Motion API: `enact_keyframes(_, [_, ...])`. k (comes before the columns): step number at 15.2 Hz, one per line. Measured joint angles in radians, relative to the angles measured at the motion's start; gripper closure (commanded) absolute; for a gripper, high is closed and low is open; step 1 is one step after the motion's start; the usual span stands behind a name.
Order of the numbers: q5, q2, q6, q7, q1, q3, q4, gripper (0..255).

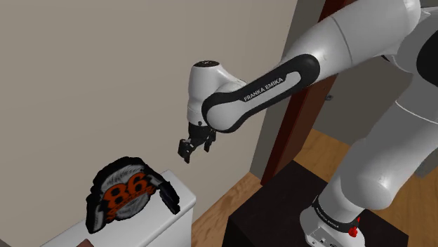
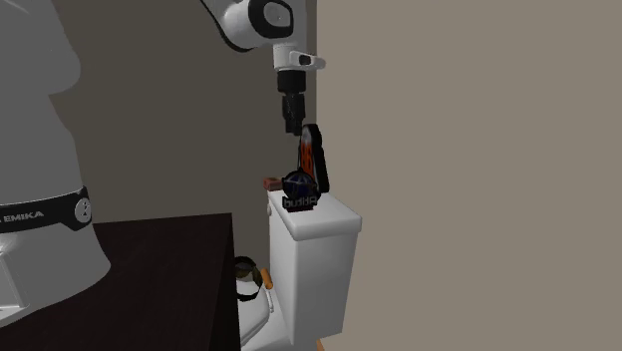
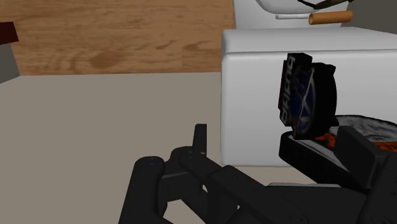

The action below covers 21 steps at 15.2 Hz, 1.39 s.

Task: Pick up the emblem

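Note:
A black winged emblem (image 1: 125, 191) with an orange "86" stands upright on the lid of a white toilet tank (image 1: 184, 210). From the side it is a thin tilted slab (image 2: 311, 155). A smaller round black-and-blue badge (image 2: 298, 188) with letters leans at its foot, nearest the arm (image 3: 307, 95). My gripper (image 1: 195, 149) hangs open in the air above the tank's end, apart from both pieces. In the second exterior view the gripper (image 2: 291, 122) is just above the emblem's top edge. Nothing is between the fingers (image 3: 356, 156).
A beige wall (image 1: 105, 70) rises close behind the tank. A small brown cylinder (image 2: 269, 183) lies on the lid's far end. The dark stand (image 1: 281, 210) sits beside the toilet on a wood floor (image 1: 217, 210), with a dark door frame (image 1: 309, 105) behind the arm.

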Motion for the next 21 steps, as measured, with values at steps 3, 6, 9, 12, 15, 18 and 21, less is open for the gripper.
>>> enact_keyframes(3, [-0.091,0.126,0.035,0.099,0.018,0.024,0.075,0])
enact_keyframes(6, [-0.188,0.253,0.06,0.198,0.053,0.025,0.154,0])
enact_keyframes(9, [-0.279,0.381,0.07,0.286,0.107,0.007,0.247,0])
enact_keyframes(12, [-0.334,0.467,0.075,0.34,0.151,-0.013,0.313,0])
enact_keyframes(15, [-0.359,0.508,0.097,0.36,0.168,-0.027,0.329,0])
enact_keyframes(18, [-0.379,0.544,0.124,0.374,0.179,-0.041,0.335,0])
enact_keyframes(21, [-0.388,0.558,0.137,0.381,0.184,-0.047,0.336,255])
